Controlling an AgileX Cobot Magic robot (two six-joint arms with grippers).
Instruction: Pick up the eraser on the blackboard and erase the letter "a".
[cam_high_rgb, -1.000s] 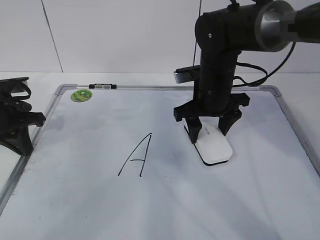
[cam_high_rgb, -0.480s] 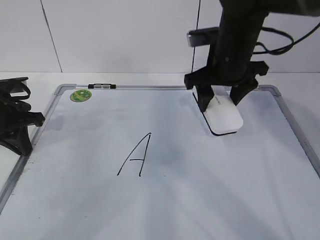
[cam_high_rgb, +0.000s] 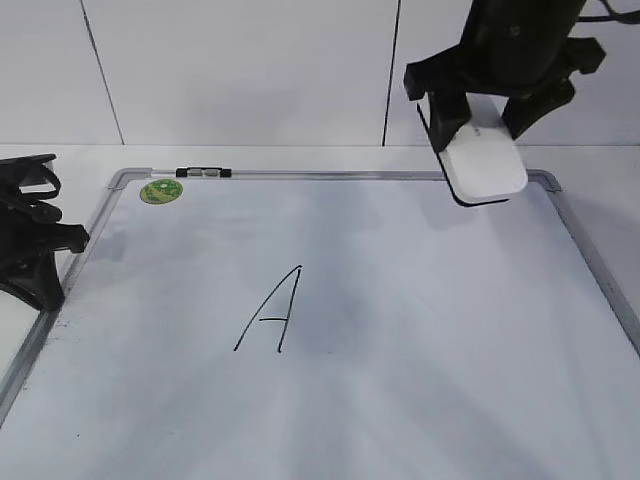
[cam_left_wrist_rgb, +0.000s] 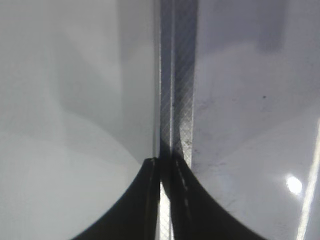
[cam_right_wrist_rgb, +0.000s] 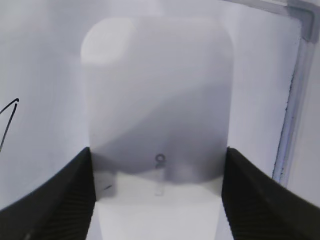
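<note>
My right gripper (cam_high_rgb: 490, 108) is shut on the white eraser (cam_high_rgb: 486, 162) and holds it in the air above the far right corner of the blackboard (cam_high_rgb: 590, 262). In the right wrist view the eraser (cam_right_wrist_rgb: 157, 95) fills the space between the two black fingers (cam_right_wrist_rgb: 157, 200), with the board's silver frame (cam_right_wrist_rgb: 294, 105) to the right. No small letter "a" shows on the board. Only the large capital "A" (cam_high_rgb: 272, 312) is there. My left gripper (cam_high_rgb: 35, 245) rests at the board's left edge, shut and empty (cam_left_wrist_rgb: 162, 170).
A round green magnet (cam_high_rgb: 160, 191) sits at the board's far left corner, with a small black-and-white clip (cam_high_rgb: 205, 173) on the top frame beside it. A white wall stands behind the board. The board's frame (cam_left_wrist_rgb: 175, 100) runs under my left gripper.
My right gripper has lifted the eraser off the board right of the "A" and carried it up and toward the far right corner. The left arm has not moved.
</note>
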